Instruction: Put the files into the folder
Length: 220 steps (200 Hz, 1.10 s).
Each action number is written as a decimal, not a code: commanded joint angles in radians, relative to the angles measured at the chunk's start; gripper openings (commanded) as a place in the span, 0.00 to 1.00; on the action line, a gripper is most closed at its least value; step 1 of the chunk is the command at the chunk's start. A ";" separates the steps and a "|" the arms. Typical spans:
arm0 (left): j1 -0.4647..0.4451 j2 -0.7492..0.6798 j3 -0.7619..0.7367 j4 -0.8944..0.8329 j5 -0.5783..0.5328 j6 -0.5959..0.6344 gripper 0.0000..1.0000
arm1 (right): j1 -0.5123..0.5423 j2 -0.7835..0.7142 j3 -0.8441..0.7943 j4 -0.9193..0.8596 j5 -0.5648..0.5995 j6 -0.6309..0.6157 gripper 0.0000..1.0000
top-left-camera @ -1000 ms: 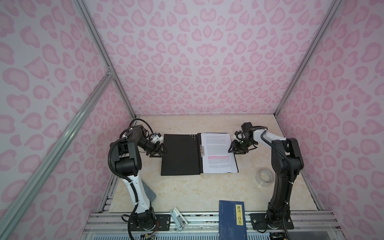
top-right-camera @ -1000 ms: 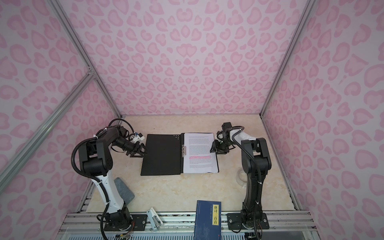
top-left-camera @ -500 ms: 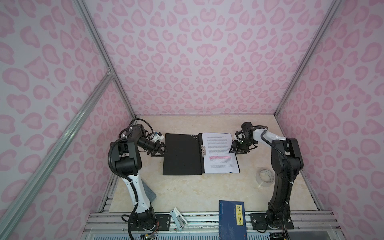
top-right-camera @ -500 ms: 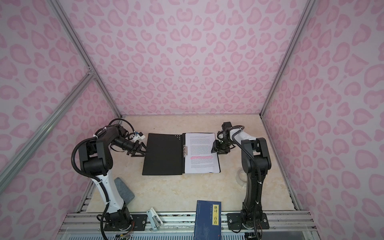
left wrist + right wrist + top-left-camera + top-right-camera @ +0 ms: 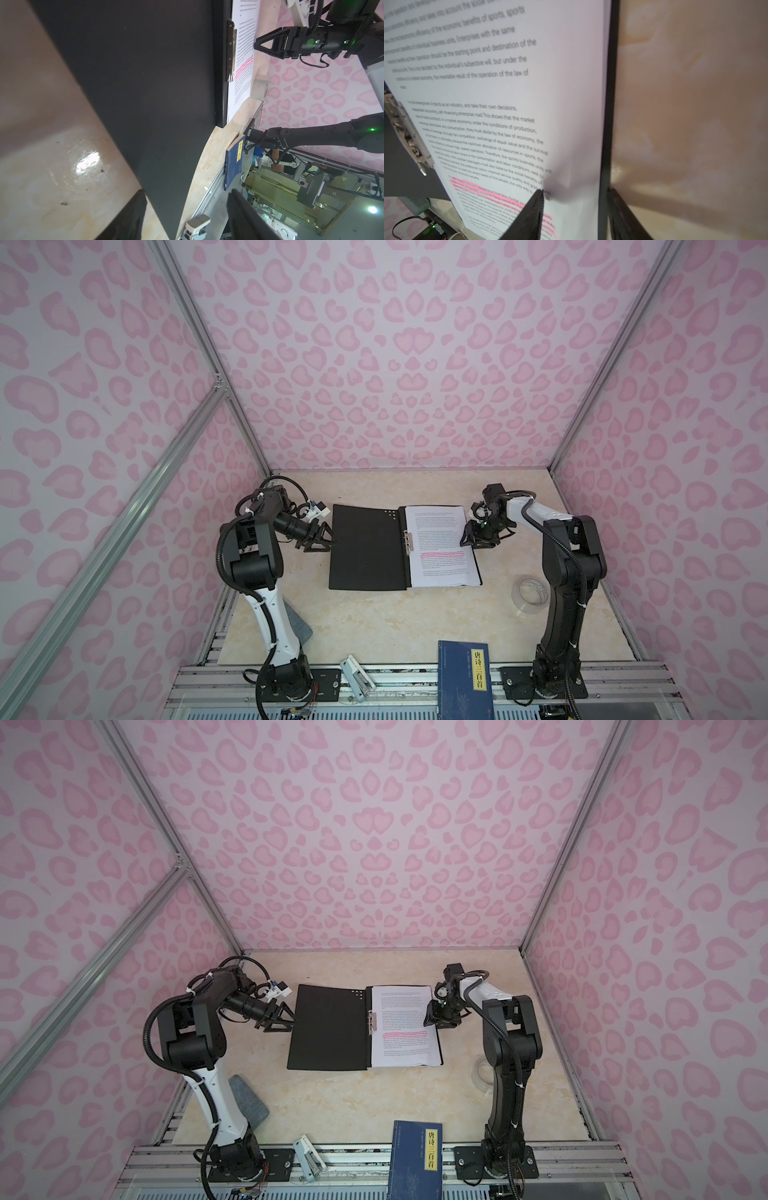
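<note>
The left arm (image 5: 253, 547) and right arm (image 5: 569, 556) share blocky matte-black joint housings, one glossy white link each, a ribbed black cable hose (image 5: 219, 551) cinched with white zip ties (image 5: 249, 512), bolted black base plates (image 5: 515, 680), small green status lights (image 5: 372, 129), and a left gripper (image 5: 331, 544) and right gripper (image 5: 468, 545) with black triangular open-frame jaws.

lab-type robot test cell I guess: pink heart-print walls (image 5: 395, 364), aluminium framing (image 5: 197, 335), marble-look tabletop (image 5: 374, 622)
</note>
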 commanded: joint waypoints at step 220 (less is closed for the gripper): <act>-0.012 0.011 0.084 -0.210 0.291 0.158 0.66 | -0.003 0.039 -0.017 -0.051 0.008 0.003 0.52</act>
